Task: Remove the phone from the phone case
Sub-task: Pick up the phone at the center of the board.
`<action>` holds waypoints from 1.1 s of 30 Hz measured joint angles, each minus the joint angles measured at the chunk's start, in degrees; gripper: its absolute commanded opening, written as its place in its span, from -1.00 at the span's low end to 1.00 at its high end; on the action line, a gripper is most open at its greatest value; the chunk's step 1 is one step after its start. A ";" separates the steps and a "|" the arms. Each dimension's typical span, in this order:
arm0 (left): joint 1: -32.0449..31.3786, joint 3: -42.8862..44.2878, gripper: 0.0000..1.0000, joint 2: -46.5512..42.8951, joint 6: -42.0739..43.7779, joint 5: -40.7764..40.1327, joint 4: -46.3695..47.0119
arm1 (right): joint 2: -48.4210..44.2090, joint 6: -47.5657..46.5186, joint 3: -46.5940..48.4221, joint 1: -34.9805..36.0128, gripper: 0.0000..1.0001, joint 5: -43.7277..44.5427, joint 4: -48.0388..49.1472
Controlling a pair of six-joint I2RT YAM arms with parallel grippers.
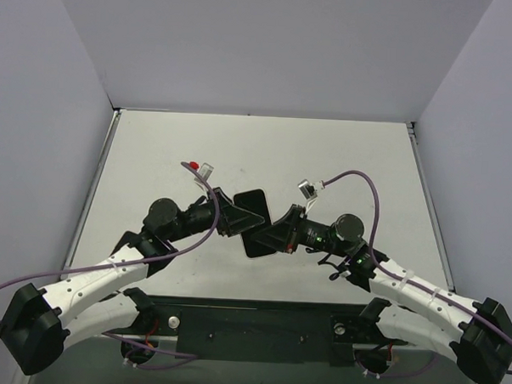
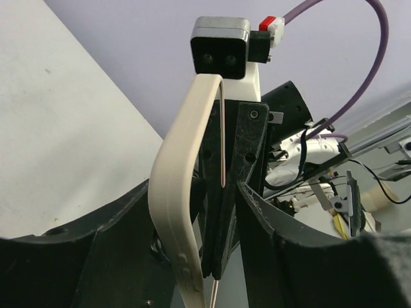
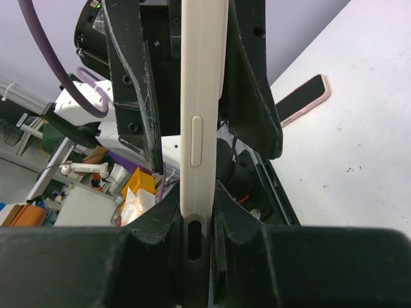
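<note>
The cream phone case (image 3: 202,96) hangs edge-on above the table, and my right gripper (image 3: 196,192) is shut on its edge beside a slot. In the left wrist view the case (image 2: 173,192) bows to the left between the jaws of my left gripper (image 2: 196,212), which stand apart around it. The left fingers (image 3: 131,96) flank the case with a gap on the right side only. The phone (image 3: 302,99), black with a pink rim, appears to lie on the table below, apart from the case. From above, the case's black face (image 1: 251,200) shows where the left gripper (image 1: 238,215) and right gripper (image 1: 275,234) meet.
The white table (image 1: 342,162) is walled on three sides, and its near edge is a dark rail (image 1: 259,324) between the arm bases. Purple cables (image 1: 371,193) loop over both wrists. Off-table clutter (image 3: 138,186) shows past the right gripper.
</note>
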 measured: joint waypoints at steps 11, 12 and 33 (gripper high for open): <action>-0.07 1.14 0.16 0.79 -1.25 2.47 4.15 | -3.48 -2.12 0.20 1.66 -1.00 -1.64 -1.46; -0.07 1.25 0.07 0.76 -1.44 2.45 4.31 | -3.80 -2.99 0.42 2.38 -1.00 -1.64 -2.45; 7.04 7.26 -1.00 -7.21 4.57 2.29 -13.38 | -2.40 -12.24 11.80 3.19 0.24 3.15 -26.62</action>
